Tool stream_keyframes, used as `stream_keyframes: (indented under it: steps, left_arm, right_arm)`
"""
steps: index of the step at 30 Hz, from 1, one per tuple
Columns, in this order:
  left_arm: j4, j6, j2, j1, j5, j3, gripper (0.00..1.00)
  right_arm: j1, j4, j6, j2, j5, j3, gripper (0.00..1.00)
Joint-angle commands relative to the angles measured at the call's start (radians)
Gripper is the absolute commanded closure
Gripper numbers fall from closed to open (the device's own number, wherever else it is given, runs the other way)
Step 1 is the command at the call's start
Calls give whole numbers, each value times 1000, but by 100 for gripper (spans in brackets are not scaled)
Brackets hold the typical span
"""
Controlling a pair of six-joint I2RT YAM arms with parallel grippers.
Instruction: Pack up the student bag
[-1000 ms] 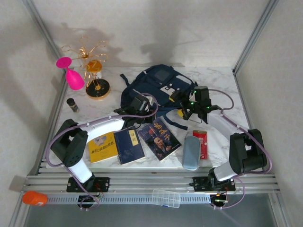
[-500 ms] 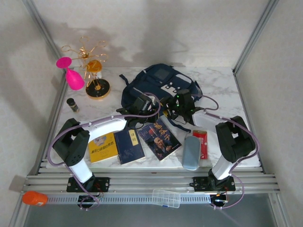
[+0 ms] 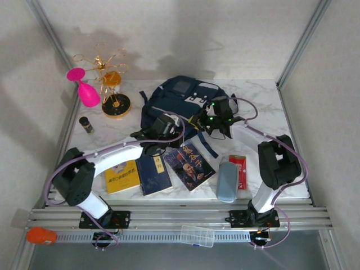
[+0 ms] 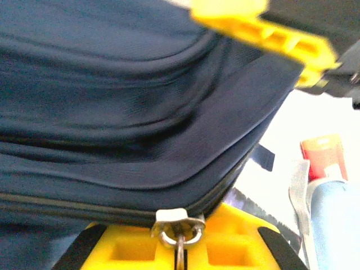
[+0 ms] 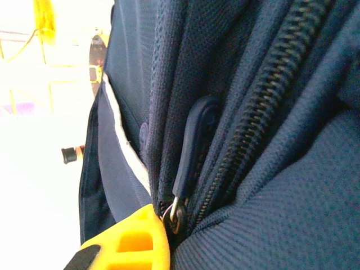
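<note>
- Top view: student bag (image 3: 180, 101) lies mid-back on the marble worktop (image 3: 264, 107). The left claw (image 3: 167, 121) is at the bag's near edge and the right claw (image 3: 203, 119) at its near-right side, both against the fabric. A row of books (image 3: 153, 174) lies just in front, with a grey case (image 3: 226, 181) and a red pack (image 3: 238, 171) to their right.
- Left wrist: yellow fingers (image 4: 135, 250) are closed tight on a metal zip pull (image 4: 179, 225) at the bag's seam.
- Right wrist: one yellow finger (image 5: 132, 242) is pressed into the bag beside a navy zip tab (image 5: 194, 146). This claw is closed tight; what it pinches, cannot tell.
</note>
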Motion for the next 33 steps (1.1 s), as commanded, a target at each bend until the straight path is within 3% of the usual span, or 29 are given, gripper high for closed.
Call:
stream_keyframes:
  steps: [1, 2, 7, 8, 11, 15, 18, 23, 26, 30, 33]
  left_arm:
    - [-63, 40, -122, 94, 63, -92, 100]
    - [-40, 50, -135, 122, 132, -113, 100]
    - [-61, 89, -93, 156, 176, -72, 100]
    - [-36, 80, -81, 155, 212, -67, 100]
    - [61, 9, -55, 151, 236, -75, 100]
    - [120, -64, -24, 146, 208, -59, 100]
    - [118, -66, -6, 123, 203, -26, 100]
    - [109, -64, 25, 88, 177, 13, 100]
    - [108, -66, 39, 70, 176, 33, 100]
    - [116, -75, 57, 37, 169, 53, 100]
    - [119, -77, 67, 10, 164, 64, 100]
  right_arm:
    - [-169, -52, -272, -57, 45, 28, 100]
    - [-190, -54, -300, -61, 40, 30, 100]
    - [-213, -133, -352, -20, 14, 104, 100]
    - [-209, -118, -328, -23, 10, 96, 93]
    - [-196, -146, -282, -28, 16, 94, 53]
    - [-198, -268, -242, -84, 97, 65, 25]
    - [-192, -265, -184, -179, 118, -38, 3]
    - [-109, -51, 101, -328, 62, -254, 1]
    - [-34, 50, 265, -321, 64, -291, 1]
    - [79, 234, 447, -294, 162, -328, 1]
    - [105, 271, 494, -228, 214, -296, 1]
